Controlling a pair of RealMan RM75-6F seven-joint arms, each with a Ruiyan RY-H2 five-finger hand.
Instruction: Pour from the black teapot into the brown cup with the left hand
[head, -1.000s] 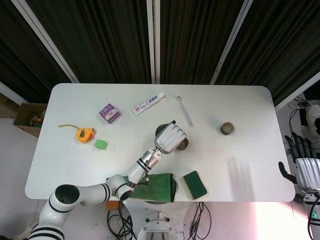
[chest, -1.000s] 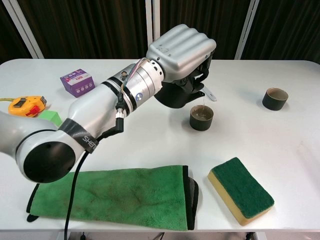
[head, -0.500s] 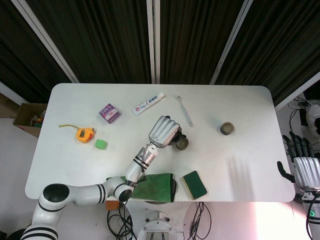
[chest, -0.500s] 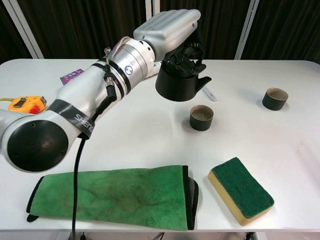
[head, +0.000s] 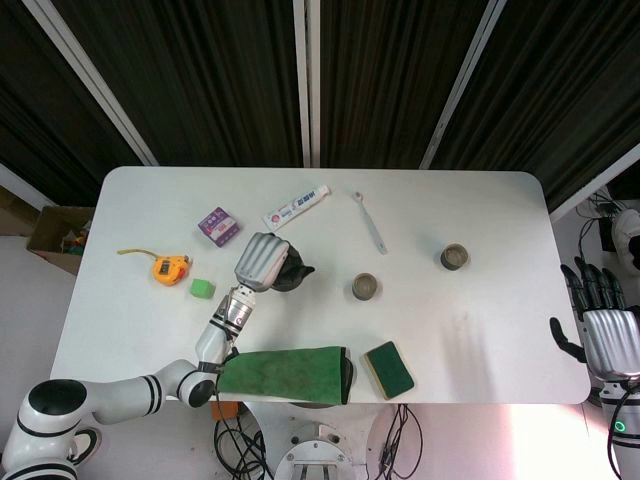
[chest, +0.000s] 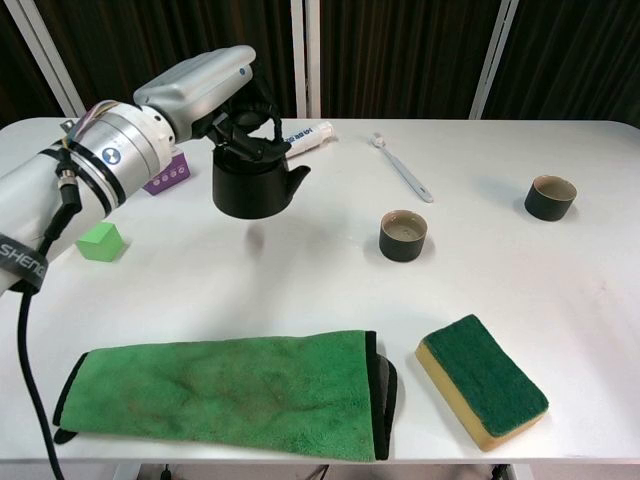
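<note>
My left hand (chest: 200, 85) (head: 260, 262) grips the black teapot (chest: 252, 180) (head: 289, 274) by its top handle and holds it upright a little above the table, left of centre, spout to the right. The brown cup (chest: 403, 235) (head: 365, 288) stands on the table to the teapot's right, well apart from it, with liquid inside. My right hand (head: 606, 330) hangs off the table's right edge with its fingers spread and nothing in it; the chest view does not show it.
A second dark cup (chest: 550, 197) stands at the far right. A green sponge (chest: 482, 378) and a folded green cloth (chest: 230, 390) lie along the front edge. A toothbrush (chest: 403, 168), toothpaste tube (chest: 308, 134), purple box (head: 218, 226), green cube (chest: 99, 241) and tape measure (head: 169, 268) lie further back and left.
The left hand tilted the teapot back upright from over the brown cup and carried it left, away from the cup. The right hand stayed put.
</note>
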